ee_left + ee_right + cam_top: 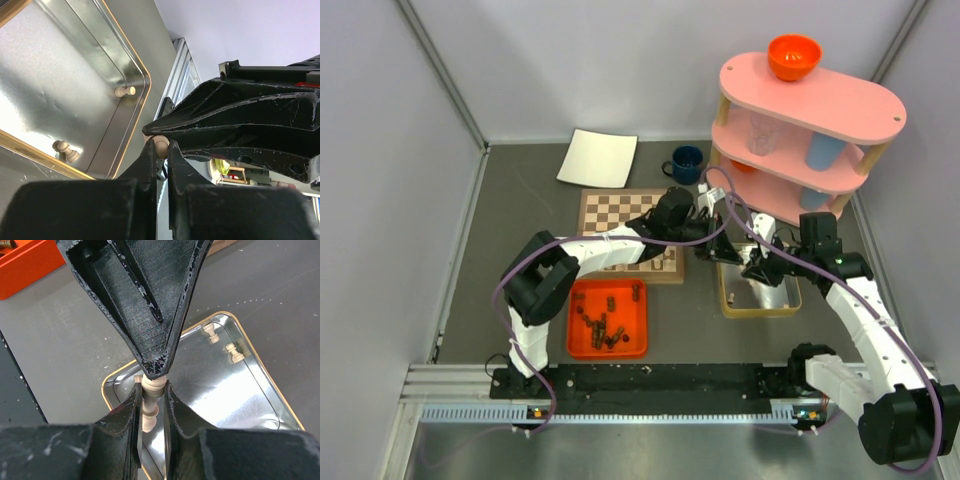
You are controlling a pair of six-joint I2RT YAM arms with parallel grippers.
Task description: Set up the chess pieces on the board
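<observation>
Both grippers meet over the metal tray point(725, 300). My left gripper point(728, 254) is shut on the round head of a pale chess piece point(160, 146), seen between its tips point(161, 150) in the left wrist view. My right gripper point(753, 268) is shut on the same pale piece point(150, 412) lower down, at its collar, in the right wrist view point(151, 390). A few more pale pieces point(211, 332) point(234, 352) lie in the tray. The board point(620, 215) lies left of the grippers, partly hidden by the left arm. Several dark pieces point(603, 325) lie in an orange tray point(575, 345).
A white sheet point(598, 158) and a blue mug point(686, 163) lie beyond the board. A pink three-tier shelf point(820, 100) with an orange bowl point(794, 55) and cups stands at the back right, close behind the right arm.
</observation>
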